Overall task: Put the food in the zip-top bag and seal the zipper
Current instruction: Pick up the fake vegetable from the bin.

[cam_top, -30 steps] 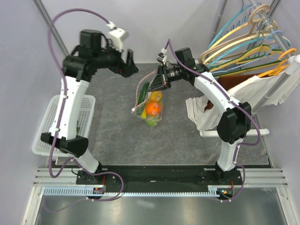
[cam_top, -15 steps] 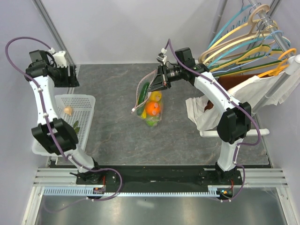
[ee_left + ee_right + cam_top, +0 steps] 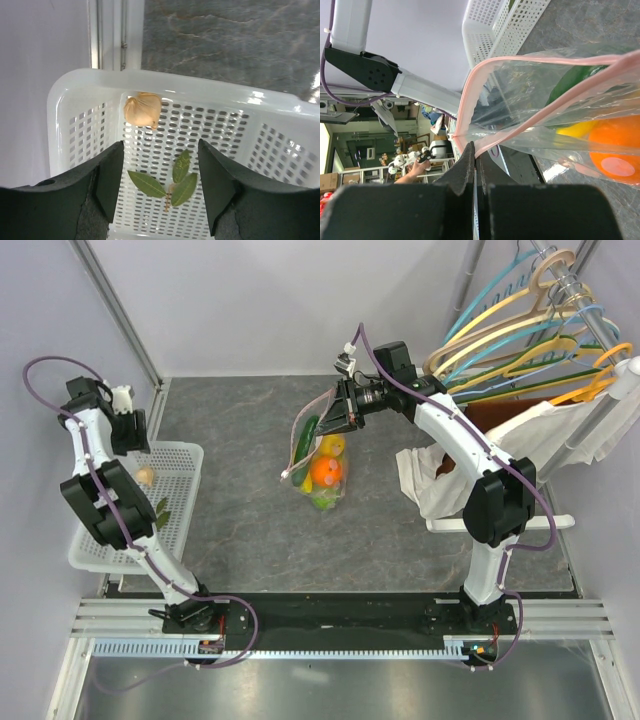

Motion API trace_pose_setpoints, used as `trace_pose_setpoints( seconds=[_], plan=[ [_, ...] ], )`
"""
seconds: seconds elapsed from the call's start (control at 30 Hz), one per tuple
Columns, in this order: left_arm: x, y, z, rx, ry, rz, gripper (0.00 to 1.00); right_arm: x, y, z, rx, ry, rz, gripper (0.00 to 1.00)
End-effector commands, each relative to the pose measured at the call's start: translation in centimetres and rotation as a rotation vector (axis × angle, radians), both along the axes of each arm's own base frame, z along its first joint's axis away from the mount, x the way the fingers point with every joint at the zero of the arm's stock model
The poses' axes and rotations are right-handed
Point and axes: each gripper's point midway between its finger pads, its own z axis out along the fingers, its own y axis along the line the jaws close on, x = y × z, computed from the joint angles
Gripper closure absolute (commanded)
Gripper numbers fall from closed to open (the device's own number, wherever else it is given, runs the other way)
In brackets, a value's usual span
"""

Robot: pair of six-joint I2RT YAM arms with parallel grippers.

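The right hand (image 3: 338,412) pinches the pink zipper strip (image 3: 535,58) of the clear dotted plastic bag (image 3: 300,462) holding orange and yellow fruit (image 3: 323,473). The left hand (image 3: 160,147), spread and empty, hovers over the white mesh basket (image 3: 280,145).

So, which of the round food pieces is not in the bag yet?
The pale tan piece, lying in the white basket. The orange piece, the yellow one and the green one are all inside the clear bag.

A white mesh basket (image 3: 185,480) sits at the left edge of the grey bench (image 3: 250,530). Well apart from the basket, on the opposite side, coloured hangers (image 3: 520,345) hang above a white cloth (image 3: 420,480).
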Motion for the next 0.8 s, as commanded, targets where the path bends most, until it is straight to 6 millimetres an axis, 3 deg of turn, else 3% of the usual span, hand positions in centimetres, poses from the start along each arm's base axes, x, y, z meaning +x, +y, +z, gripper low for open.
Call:
trace_pose_setpoints(
  seconds=[0.0,0.3,0.77],
  plan=[
    [0.8,2.1,-1.6,0.09,-0.029,0.036,0.34,-0.7,0.2,2.6,0.056,-0.064,0.033,1.0],
    [0.9,3.3,-3.8,0.159,-0.041,0.053,0.4,-0.6,0.1,2.6,0.056,-0.061,0.031,1.0],
    [0.5,2.8,-7.6,0.107,0.006,0.059,0.32,-0.5,0.2,2.2,0.051,-0.052,0.029,1.0]
  ],
)
